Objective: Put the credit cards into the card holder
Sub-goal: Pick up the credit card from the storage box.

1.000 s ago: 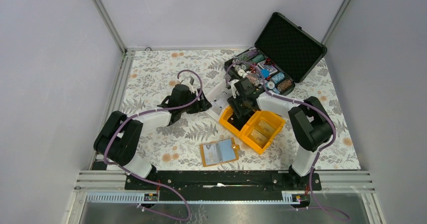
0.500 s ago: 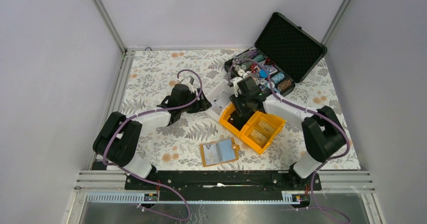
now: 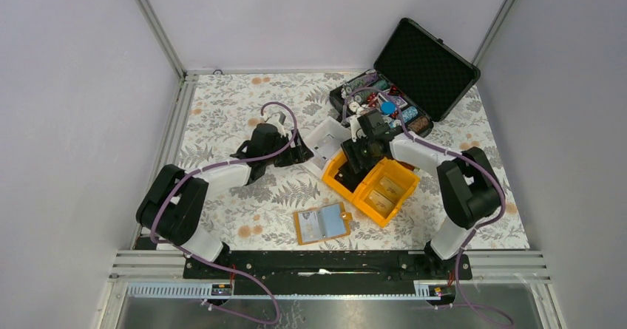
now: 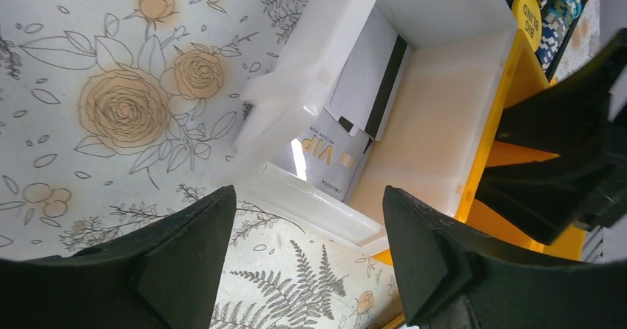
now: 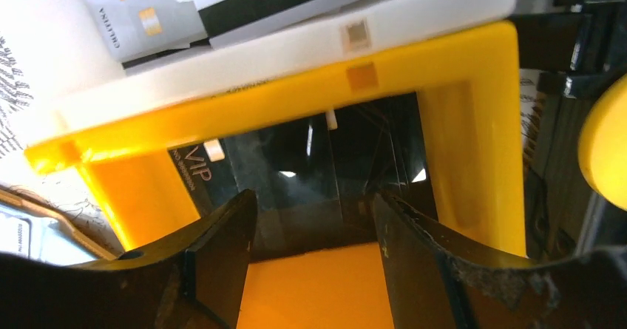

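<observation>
The card holder [image 3: 322, 224] lies open on the floral cloth near the front, orange with pale blue-grey pockets, away from both grippers. Credit cards lie in a white tray [image 3: 326, 138]: a pale grey VIP card [image 4: 319, 148] and a white card with a black stripe [image 4: 368, 85]; both also show in the right wrist view [image 5: 133, 11]. Dark glossy VIP cards [image 5: 296, 170] lie in the orange bin's [image 3: 373, 183] far-left compartment. My left gripper [image 4: 307, 214] is open and empty at the white tray's near rim. My right gripper [image 5: 310, 222] is open and empty, just above the dark cards.
An open black case [image 3: 403, 85] with poker chips stands at the back right, just behind my right wrist. The orange bin's other compartments [image 3: 388, 192] hold more items. Metal rails line the left and front edges.
My right arm has swung its wrist and elbow a little to the right while its gripper stays over the orange bin's compartment. The left arm has not moved.
</observation>
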